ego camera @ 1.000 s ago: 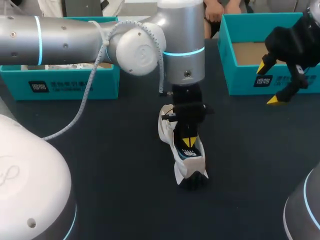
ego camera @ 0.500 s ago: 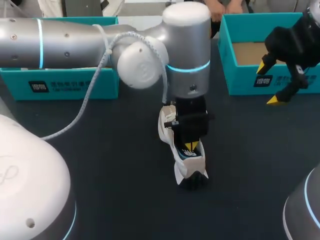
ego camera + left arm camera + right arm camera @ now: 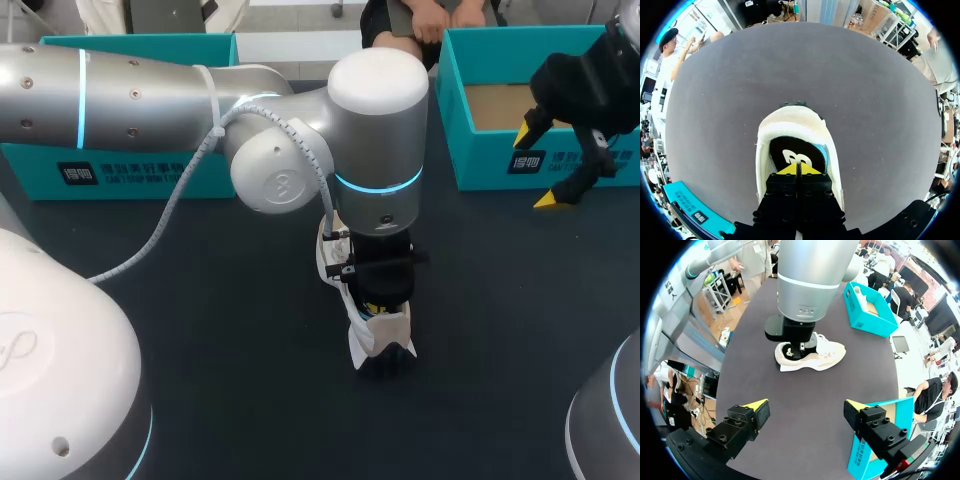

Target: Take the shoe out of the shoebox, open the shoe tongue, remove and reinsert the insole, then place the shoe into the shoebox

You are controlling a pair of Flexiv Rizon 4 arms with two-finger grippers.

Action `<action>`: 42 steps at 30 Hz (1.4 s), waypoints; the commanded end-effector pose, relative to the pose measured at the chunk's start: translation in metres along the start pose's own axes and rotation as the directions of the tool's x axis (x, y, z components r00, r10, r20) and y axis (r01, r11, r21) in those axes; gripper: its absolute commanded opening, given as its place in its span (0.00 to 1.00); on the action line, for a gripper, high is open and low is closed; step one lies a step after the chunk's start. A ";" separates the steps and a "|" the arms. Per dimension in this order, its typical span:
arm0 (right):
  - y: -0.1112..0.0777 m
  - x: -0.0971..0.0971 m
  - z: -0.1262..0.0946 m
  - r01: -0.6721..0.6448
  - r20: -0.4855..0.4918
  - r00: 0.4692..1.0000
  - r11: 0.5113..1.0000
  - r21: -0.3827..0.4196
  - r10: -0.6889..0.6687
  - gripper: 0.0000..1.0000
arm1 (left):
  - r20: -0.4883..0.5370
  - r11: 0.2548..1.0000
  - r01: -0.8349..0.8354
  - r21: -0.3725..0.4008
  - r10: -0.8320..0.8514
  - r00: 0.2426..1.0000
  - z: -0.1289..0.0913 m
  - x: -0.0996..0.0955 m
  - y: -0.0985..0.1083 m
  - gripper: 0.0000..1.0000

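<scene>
L tool (image 3: 799, 169) clenched, tips inside shoe (image 3: 790, 125) opening, over insole (image 3: 796, 152). Shoe sits on counter (image 3: 200, 300). R tool (image 3: 805, 403) released, by teal shoebox (image 3: 480, 168).

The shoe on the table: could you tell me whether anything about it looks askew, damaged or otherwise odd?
Nothing stands out. The shoe stands upright on its sole on the table, undamaged as far as shows. The left gripper is shut inside its opening, tips at the insole, which lies inside.

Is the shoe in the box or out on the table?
Out: the shoe sits upright on the table, left gripper down in its opening.
</scene>
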State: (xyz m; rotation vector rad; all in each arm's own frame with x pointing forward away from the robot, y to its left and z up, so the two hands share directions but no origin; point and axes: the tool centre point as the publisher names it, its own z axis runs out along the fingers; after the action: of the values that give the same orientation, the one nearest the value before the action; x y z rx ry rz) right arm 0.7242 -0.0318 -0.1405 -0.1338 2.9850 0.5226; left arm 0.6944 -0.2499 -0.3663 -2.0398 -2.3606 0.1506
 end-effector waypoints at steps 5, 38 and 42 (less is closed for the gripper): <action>0.001 -0.002 0.001 -0.001 -0.004 1.000 1.000 0.002 0.001 1.00 | 0.011 1.000 0.009 0.000 -0.009 1.000 0.015 -0.005 0.000 0.00; 0.001 -0.002 0.001 -0.001 -0.004 1.000 1.000 0.002 0.001 1.00 | 0.020 0.999 -0.034 -0.003 0.035 0.999 0.039 0.002 -0.017 0.00; 0.001 -0.002 0.001 -0.001 -0.004 1.000 1.000 0.002 0.001 1.00 | 0.019 1.000 -0.027 -0.011 0.027 0.999 0.039 0.002 -0.021 0.00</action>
State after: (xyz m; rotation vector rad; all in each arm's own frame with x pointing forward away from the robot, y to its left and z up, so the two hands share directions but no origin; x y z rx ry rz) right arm 0.7240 -0.0323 -0.1408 -0.1341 2.9842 0.5239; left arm 0.6743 -0.2526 -0.4015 -2.0828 -2.3492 0.1632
